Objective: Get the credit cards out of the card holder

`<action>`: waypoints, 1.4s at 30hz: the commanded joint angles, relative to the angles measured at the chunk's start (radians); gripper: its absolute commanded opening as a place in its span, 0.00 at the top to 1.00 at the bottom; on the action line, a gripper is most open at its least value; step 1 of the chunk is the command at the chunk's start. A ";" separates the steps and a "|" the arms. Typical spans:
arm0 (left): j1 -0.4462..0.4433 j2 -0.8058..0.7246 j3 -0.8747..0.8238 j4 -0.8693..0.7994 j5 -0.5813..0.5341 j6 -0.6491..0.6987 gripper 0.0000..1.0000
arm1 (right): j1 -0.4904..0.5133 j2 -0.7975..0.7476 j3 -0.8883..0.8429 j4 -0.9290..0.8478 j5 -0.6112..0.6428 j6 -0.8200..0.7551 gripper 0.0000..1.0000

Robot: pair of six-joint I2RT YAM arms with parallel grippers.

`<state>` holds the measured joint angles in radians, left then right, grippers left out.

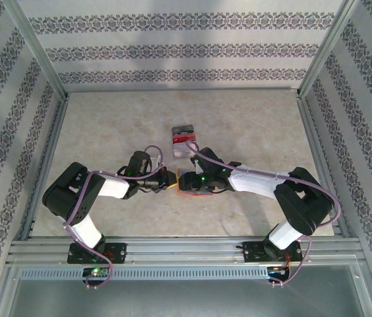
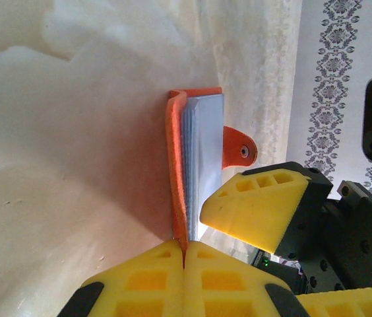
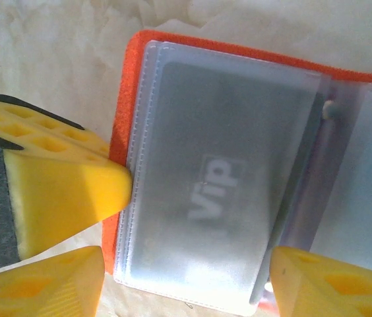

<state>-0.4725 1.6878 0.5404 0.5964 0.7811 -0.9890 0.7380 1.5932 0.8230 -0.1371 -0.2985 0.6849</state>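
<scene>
I'm seeing the card holder (image 3: pixel 121 92) lying open mid-table, its clear sleeves (image 3: pixel 136 218) holding a grey card (image 3: pixel 225 132) printed "Vip". My left gripper (image 2: pixel 185 252) is pinching the orange cover's edge, fingers pressed together. My right gripper (image 3: pixel 186 290) is hanging spread over the sleeves, a finger at either side. A clear tray (image 1: pixel 185 140) is sitting just behind the holder; open table (image 1: pixel 107 132) is stretching out toward the rails.
</scene>
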 commanded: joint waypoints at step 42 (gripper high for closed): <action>-0.019 -0.036 0.015 -0.020 -0.015 0.016 1.00 | -0.034 -0.074 0.007 -0.243 0.269 -0.077 0.41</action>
<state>-0.4782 1.6779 0.5407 0.5919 0.7731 -0.9955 0.7166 1.5421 0.8425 -0.3264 -0.0879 0.6209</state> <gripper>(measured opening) 0.056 0.594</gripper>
